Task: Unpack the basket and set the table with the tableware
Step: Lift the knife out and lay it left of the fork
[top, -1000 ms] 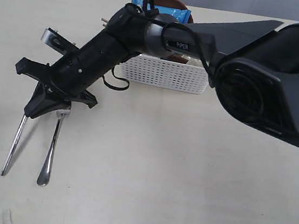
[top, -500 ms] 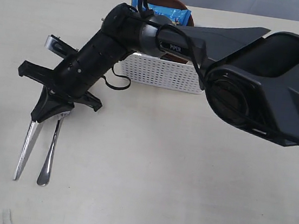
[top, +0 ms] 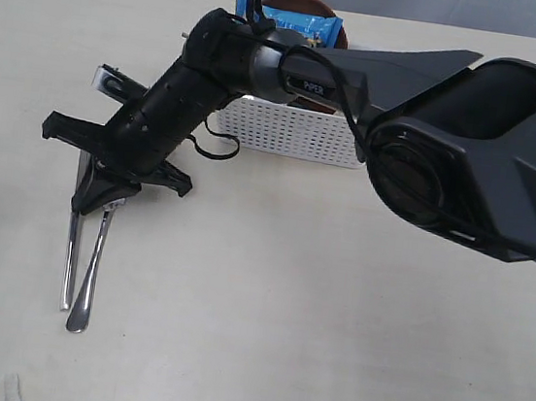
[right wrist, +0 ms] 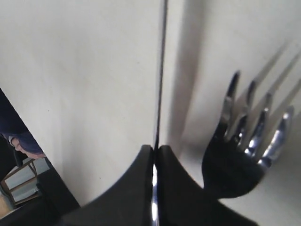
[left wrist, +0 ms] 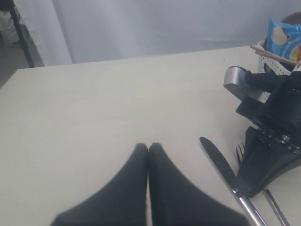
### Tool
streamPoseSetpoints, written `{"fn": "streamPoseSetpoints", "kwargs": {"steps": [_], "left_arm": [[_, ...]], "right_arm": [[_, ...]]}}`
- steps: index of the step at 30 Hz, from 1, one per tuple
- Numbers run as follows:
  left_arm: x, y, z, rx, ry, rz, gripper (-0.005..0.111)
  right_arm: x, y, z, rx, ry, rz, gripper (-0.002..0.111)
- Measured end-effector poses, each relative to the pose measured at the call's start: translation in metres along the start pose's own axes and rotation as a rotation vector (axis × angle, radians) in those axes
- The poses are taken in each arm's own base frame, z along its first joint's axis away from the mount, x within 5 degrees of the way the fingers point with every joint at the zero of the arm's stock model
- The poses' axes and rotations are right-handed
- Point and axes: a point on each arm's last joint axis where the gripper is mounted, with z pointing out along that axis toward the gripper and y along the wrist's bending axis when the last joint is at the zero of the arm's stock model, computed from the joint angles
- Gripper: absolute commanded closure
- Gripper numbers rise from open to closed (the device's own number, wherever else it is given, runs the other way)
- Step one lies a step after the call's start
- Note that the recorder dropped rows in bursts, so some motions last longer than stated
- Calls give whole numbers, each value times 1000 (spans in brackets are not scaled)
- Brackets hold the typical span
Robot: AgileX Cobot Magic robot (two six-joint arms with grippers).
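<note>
**Table** (top: 328,345): pale cream top. Its far edge runs along the top of the exterior view. The left wrist view shows a far corner. A broad bare surface spreads from the fork to the right side and the near side of the exterior view.

**Basket** (top: 295,135): white and perforated, standing near the far edge with its long side parallel to it. A blue snack packet (top: 291,16) and a brown plate (top: 307,3) rise above the rim. Wooden chopsticks (left wrist: 270,52) poke out at the left end.


**Right gripper** (top: 102,198): reaches across to the left part of the exterior view. Its fingers are pinched tight on the knife's blade, which the right wrist view shows edge-on.

**Knife** (top: 71,255): its long axis runs near to far. The blade tip points toward the far edge and projects past the fingers, and the handle points toward the near edge. Whether the handle rests on the table cannot be told.

**Fork** (top: 93,267): lies flat on the table just beside the knife, on the basket side, and roughly parallel to it. The tines point to the far edge beside the gripper, and the handle end points to the near edge. The knife and fork lie close together, narrowly apart.

**Left gripper** (left wrist: 148,149): sits over bare tabletop, well apart from the cutlery. Its fingers are pressed together with nothing between them.
</note>
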Motion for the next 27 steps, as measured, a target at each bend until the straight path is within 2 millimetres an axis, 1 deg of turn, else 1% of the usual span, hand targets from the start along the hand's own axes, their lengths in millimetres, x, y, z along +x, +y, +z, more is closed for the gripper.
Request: {"fn": "streamPoseSetpoints", "kwargs": {"steps": [5, 10, 14, 27], "left_arm": [[0, 0, 0, 0, 0, 0, 107], [0, 0, 0, 0, 0, 0, 107], [0, 0, 0, 0, 0, 0, 107], [0, 0, 0, 0, 0, 0, 107]], "right_arm": [[0, 2, 3, 5, -14, 71, 109], [5, 8, 13, 38, -19, 122, 109], [7, 10, 17, 57, -24, 148, 109], [4, 15, 17, 93, -97, 213, 109]]}}
